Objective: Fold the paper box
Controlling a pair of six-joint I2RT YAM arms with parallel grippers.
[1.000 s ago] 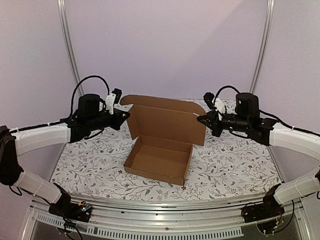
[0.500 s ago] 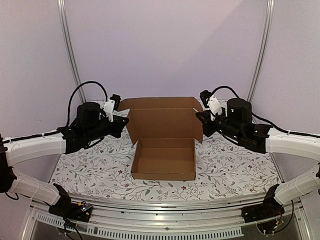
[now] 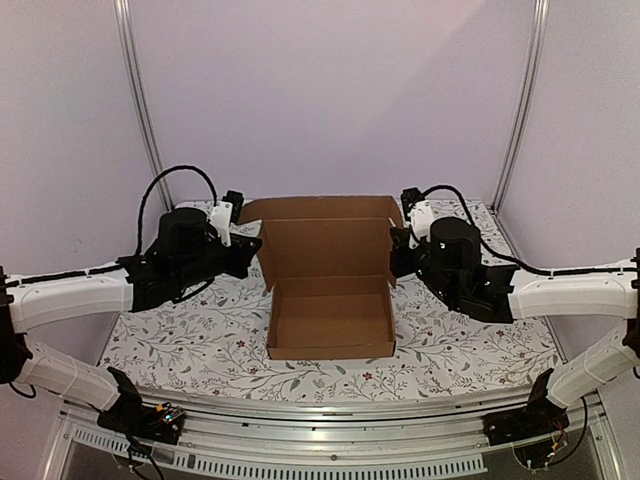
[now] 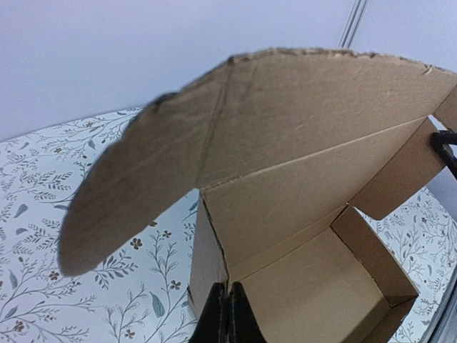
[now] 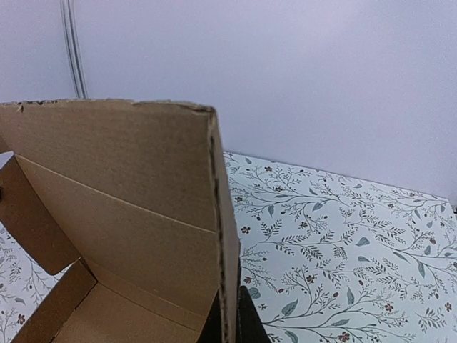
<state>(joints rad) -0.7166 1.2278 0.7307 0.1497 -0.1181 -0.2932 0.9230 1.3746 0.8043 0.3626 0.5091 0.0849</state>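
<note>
The paper box (image 3: pixel 330 325) is a shallow brown cardboard mailer on the table, its tray open and its lid (image 3: pixel 330 238) standing upright at the back. My left gripper (image 3: pixel 256 250) is at the lid's left side. In the left wrist view its fingers (image 4: pixel 227 318) are pinched together on the box's left edge (image 4: pixel 214 243), and a rounded side flap (image 4: pixel 121 200) sticks out left. My right gripper (image 3: pixel 393 250) is at the lid's right side. In the right wrist view it (image 5: pixel 235 321) is shut on the lid's side flap (image 5: pixel 223 236).
The table (image 3: pixel 180 330) has a floral cloth. Purple walls and two metal posts (image 3: pixel 140 100) stand behind. An aluminium rail (image 3: pixel 330 415) runs along the near edge, with both arm bases at its ends.
The box has turned from skewed to square with the table's front edge. Both grippers moved only a little with the lid, the right one mainly turning.
</note>
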